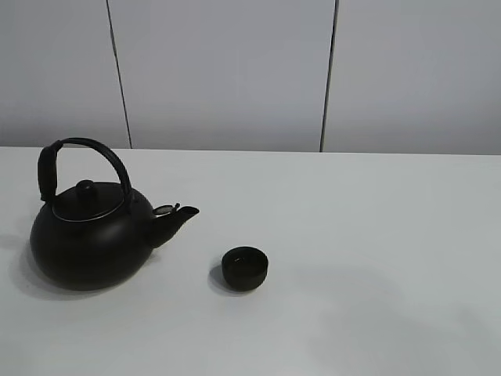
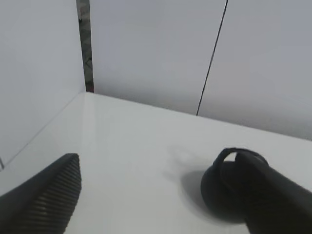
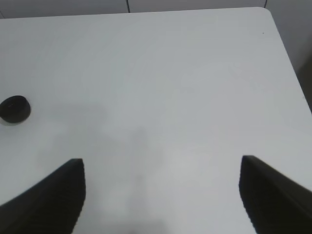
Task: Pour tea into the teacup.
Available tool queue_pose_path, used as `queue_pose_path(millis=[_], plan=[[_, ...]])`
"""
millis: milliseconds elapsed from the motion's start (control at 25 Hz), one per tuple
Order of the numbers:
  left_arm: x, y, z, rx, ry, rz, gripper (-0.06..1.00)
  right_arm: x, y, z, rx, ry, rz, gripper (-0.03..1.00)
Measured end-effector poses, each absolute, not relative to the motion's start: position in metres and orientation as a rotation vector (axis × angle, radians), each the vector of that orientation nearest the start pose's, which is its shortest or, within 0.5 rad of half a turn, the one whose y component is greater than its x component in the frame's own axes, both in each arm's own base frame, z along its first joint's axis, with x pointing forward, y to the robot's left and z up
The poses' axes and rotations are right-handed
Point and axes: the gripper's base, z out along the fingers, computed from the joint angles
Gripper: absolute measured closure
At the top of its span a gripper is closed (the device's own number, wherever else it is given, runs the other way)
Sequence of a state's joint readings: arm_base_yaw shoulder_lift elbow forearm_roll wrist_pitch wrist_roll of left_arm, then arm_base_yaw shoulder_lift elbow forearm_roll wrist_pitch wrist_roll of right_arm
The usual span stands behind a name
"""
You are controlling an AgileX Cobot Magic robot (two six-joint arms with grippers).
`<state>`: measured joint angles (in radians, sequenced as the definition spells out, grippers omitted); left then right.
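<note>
Bright even light, soft shadows, slightly blurred wrist views

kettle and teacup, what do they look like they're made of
Kettle: looks like matte black metal, maybe cast iron or enamelled steel; dull sheen, bright metallic rim under the lid. Teacup: matte black, likely ceramic or cast iron; no gloss, thick rim. Neither is certain from looks alone.

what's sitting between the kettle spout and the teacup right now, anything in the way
Nothing visible. Only bare white table lies between the kettle spout and the teacup. The cup stands apart, just ahead of the spout, and neither arm reaches between them.
</note>
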<state>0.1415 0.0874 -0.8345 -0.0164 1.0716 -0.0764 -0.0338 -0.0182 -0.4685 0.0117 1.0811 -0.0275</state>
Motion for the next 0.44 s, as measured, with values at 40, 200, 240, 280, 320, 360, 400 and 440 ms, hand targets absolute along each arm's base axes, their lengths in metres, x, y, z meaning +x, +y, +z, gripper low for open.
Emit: queue_pose_path(millis=[40,200,240,280,320,360,400,440], plan=[[-0.039,-0.007,0.356,-0.201,1.82,0.023,0.33,-0.005,0.001,0.267,0.006,2.078,-0.023,0.38],[-0.038,-0.007,0.317,-0.231,1.944,0.009,0.33,-0.005,0.001,0.267,0.006,2.078,-0.023,0.38],[-0.034,-0.006,0.308,-0.237,1.983,0.007,0.33,-0.005,0.001,0.267,0.006,2.078,-0.023,0.38],[-0.03,-0.006,0.301,-0.244,2.015,0.006,0.33,-0.005,0.001,0.267,0.006,2.078,-0.023,0.38],[-0.028,-0.005,0.297,-0.247,2.034,0.011,0.33,-0.005,0.001,0.267,0.006,2.078,-0.023,0.38],[-0.026,-0.004,0.293,-0.25,2.049,0.015,0.33,-0.005,0.001,0.267,0.006,2.078,-0.022,0.38],[-0.024,-0.003,0.29,-0.256,2.056,0.021,0.33,-0.005,0.001,0.267,0.006,2.078,-0.022,0.38],[-0.022,-0.003,0.288,-0.26,2.057,0.016,0.33,-0.005,0.001,0.267,0.006,2.078,-0.022,0.38]])
